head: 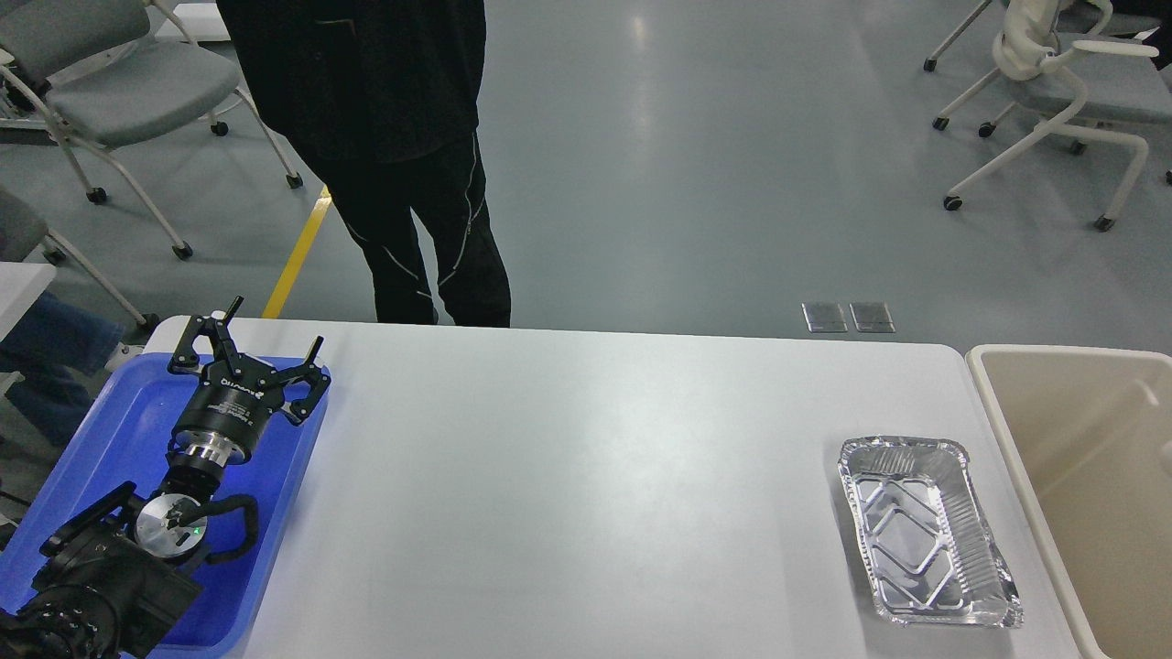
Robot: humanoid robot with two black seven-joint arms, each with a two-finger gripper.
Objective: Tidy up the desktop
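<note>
The desktop (586, 476) is a wide white tabletop with rounded corners. An empty silver foil tray (925, 529) lies on it at the right, close to the right edge. My left gripper (273, 331) is open and empty, held over the far end of the blue plastic tray (110, 430) at the left. My right gripper is out of view.
A beige bin (1090, 458) stands against the desktop's right edge. A person in black (394, 156) stands just behind the far edge. Wheeled chairs stand on the floor at the back left (110, 82) and back right (1053, 101).
</note>
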